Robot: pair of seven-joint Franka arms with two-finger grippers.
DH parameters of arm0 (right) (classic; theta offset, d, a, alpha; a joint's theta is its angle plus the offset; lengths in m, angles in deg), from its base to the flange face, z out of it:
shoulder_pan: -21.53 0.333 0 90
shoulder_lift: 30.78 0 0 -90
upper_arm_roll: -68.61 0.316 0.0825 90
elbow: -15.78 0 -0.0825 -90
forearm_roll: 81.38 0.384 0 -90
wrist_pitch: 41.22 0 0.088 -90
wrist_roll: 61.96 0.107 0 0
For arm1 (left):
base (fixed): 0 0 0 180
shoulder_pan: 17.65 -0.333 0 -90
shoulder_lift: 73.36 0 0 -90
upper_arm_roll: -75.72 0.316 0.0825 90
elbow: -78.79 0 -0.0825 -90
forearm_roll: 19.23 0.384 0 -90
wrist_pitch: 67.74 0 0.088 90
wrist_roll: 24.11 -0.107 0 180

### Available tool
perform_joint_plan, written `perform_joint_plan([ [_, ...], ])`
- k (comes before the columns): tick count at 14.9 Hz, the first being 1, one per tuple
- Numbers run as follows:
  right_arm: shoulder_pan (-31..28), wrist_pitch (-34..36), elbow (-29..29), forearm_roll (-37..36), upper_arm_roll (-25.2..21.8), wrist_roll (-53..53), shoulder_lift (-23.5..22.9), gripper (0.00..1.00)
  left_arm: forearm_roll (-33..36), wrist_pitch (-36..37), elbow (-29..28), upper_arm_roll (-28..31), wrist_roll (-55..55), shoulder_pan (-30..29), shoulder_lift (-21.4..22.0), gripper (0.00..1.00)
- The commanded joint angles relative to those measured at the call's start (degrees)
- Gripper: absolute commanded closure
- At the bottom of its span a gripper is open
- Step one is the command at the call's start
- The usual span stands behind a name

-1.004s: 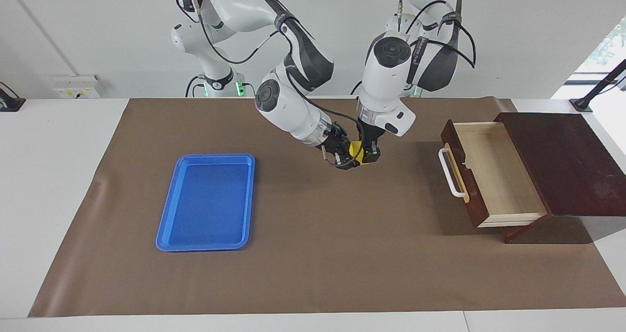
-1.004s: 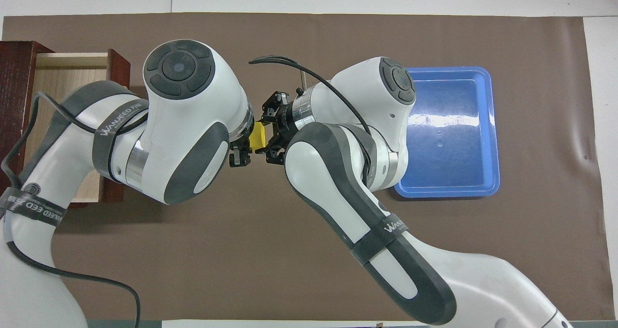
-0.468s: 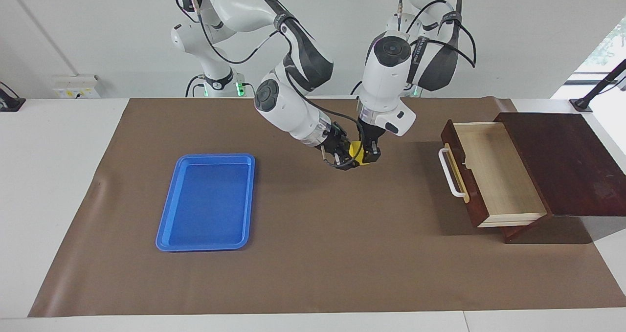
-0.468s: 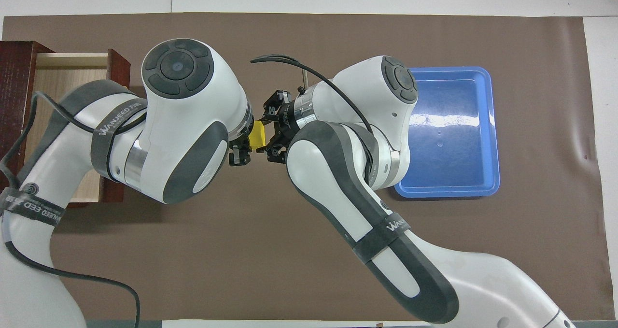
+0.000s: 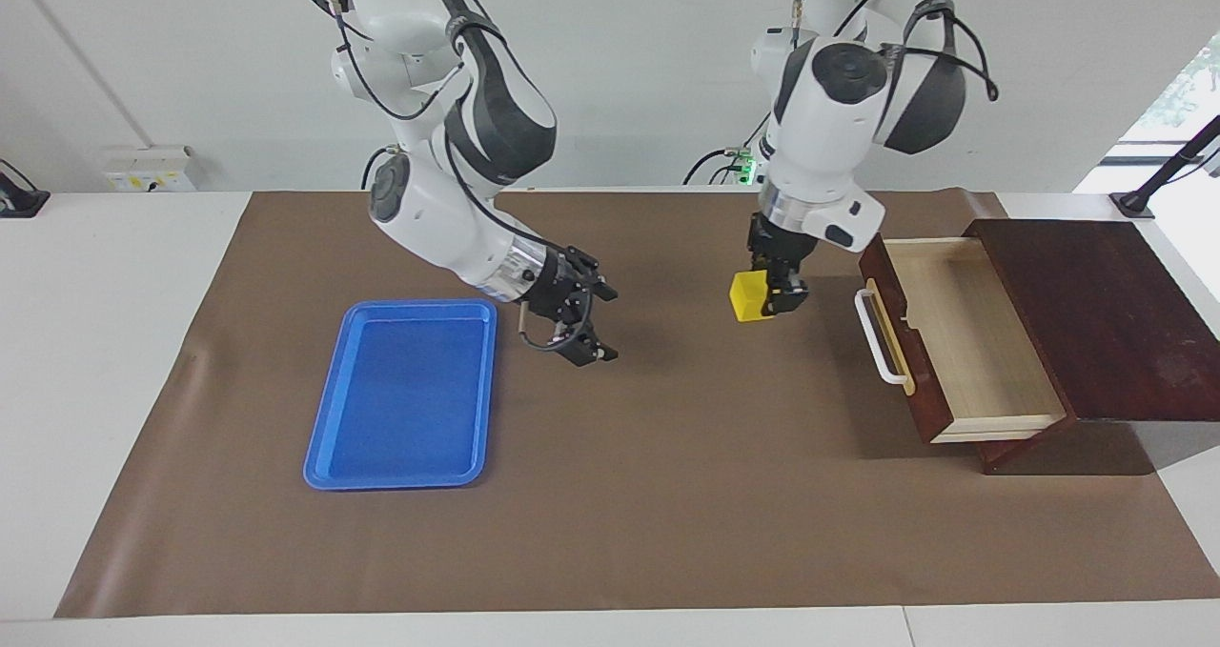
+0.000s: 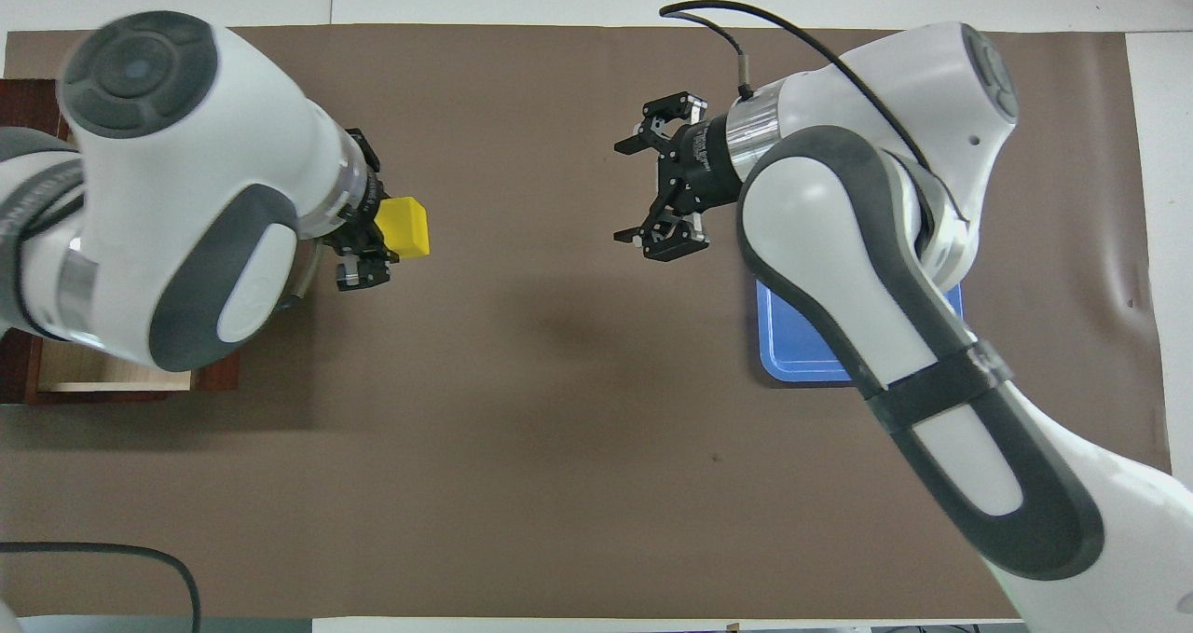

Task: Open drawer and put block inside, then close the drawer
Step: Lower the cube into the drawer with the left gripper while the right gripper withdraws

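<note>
- Both arms: glossy white shells with dark grey padded sections.
- Black cables loop above the black left gripper and right gripper.

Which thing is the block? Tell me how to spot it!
Find the open drawer of the dark wooden box at the left arm's end of the table. Beside its white handle, the left gripper holds the block in the air. It is the only small yellow cube.

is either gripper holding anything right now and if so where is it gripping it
The left gripper holds the block by its side faces, up over the mat beside the open drawer. The right gripper is open and holds nothing.
</note>
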Motion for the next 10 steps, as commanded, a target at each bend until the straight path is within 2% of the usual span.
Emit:
perform_joint_plan([
  [1,-5.7,5.7,-5.1,-6.4,0.4,-11.5,6.0,0.00,0.0,3.8,-0.3,-0.4,-9.0,-6.4,2.5,1.00],
  [6,-14.9,17.5,-4.8,-19.6,0.4,-37.3,10.9,0.00,0.1,2.6,-1.1,-0.4,-22.0,-18.0,2.5,1.00],
  [10,-18.6,22.6,-4.7,-28.6,0.4,-57.6,14.7,0.00,0.3,0.0,-3.6,-0.1,-29.8,-23.3,1.8,1.00],
])
